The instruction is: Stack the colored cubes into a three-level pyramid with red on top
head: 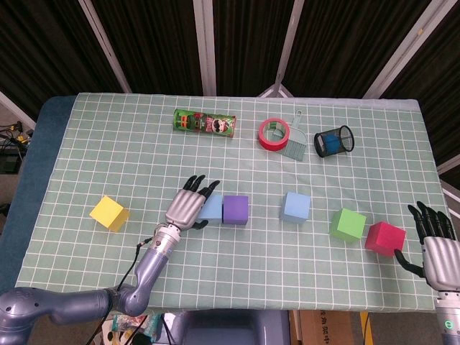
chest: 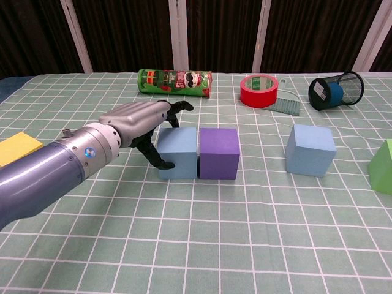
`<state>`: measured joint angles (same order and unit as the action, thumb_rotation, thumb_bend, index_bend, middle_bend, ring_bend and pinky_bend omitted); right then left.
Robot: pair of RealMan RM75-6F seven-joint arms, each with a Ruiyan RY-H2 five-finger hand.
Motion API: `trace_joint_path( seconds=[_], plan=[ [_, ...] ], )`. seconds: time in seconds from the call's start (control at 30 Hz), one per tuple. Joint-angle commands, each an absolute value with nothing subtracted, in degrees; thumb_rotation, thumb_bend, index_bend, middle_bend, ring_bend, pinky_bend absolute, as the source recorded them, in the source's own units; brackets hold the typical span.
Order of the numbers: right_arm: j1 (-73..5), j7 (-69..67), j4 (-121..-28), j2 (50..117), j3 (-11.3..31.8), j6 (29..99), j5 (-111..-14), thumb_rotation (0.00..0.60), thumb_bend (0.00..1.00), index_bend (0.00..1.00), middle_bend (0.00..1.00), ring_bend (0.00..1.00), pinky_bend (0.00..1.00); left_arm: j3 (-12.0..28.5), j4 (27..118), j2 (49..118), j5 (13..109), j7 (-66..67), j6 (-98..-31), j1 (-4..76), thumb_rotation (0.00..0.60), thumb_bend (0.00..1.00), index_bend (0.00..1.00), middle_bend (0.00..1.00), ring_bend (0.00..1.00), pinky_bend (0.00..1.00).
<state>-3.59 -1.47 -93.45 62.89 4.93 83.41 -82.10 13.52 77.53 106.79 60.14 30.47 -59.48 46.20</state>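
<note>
Since the base row is forming near the middle of the table (head: 72, 144), what matters is that the left hand (head: 188, 206) lies against the left side of the light-blue cube (chest: 177, 153), fingers behind its far side and thumb on its front face, with the purple cube (chest: 219, 153) just to the right, a thin gap showing between them. A second light-blue cube (head: 295, 206) stands farther right. Beside the right edge, the right hand (head: 431, 233), spread and empty, waits nearest the red cube (head: 384, 238) and green cube (head: 348, 223); the yellow cube (head: 109, 213) sits toward the left edge.
</note>
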Motion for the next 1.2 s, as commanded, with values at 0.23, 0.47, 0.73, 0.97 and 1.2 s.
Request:
trace_joint_path(
  seconds=[0.23, 0.47, 0.73, 0.97, 1.2],
  plan=[
    [-3.64, -1.60, -93.41, 62.89, 5.04, 83.29, -81.88, 0.600, 0.30, 0.00, 0.00, 0.00, 0.00, 13.51, 76.11, 107.58, 60.94, 28.26, -58.28, 46.85, 0.600, 0.31, 0.01, 0.34, 0.00, 0.02],
    [-3.60, -1.62, -93.50, 62.85, 5.06, 83.39, -81.91, 0.600, 0.30, 0.00, 0.00, 0.00, 0.00, 13.09, 76.23, 107.80, 62.10, 27.00, -58.24, 46.92, 0.600, 0.31, 0.01, 0.34, 0.00, 0.02],
    [-3.55, -1.58, -93.51, 62.88, 5.08, 83.52, -81.92, 0.600, 0.30, 0.00, 0.00, 0.00, 0.00, 12.88, 76.17, 107.81, 62.26, 26.44, -57.94, 46.91, 0.600, 0.31, 0.01, 0.34, 0.00, 0.02],
    [-3.54, -1.63, -93.52, 62.87, 5.09, 83.55, -81.93, 0.600, 0.30, 0.00, 0.00, 0.00, 0.00, 12.54, 76.57, 107.73, 62.21, 26.23, -58.28, 46.45, 0.600, 0.31, 0.01, 0.34, 0.00, 0.02],
    [-3.51, -1.76, -93.55, 62.86, 5.14, 83.66, -81.95, 0.600, 0.30, 0.00, 0.00, 0.00, 0.00, 12.64, 77.14, 107.64, 62.62, 25.65, -58.73, 46.24, 0.600, 0.31, 0.01, 0.34, 0.00, 0.02]
  ],
)
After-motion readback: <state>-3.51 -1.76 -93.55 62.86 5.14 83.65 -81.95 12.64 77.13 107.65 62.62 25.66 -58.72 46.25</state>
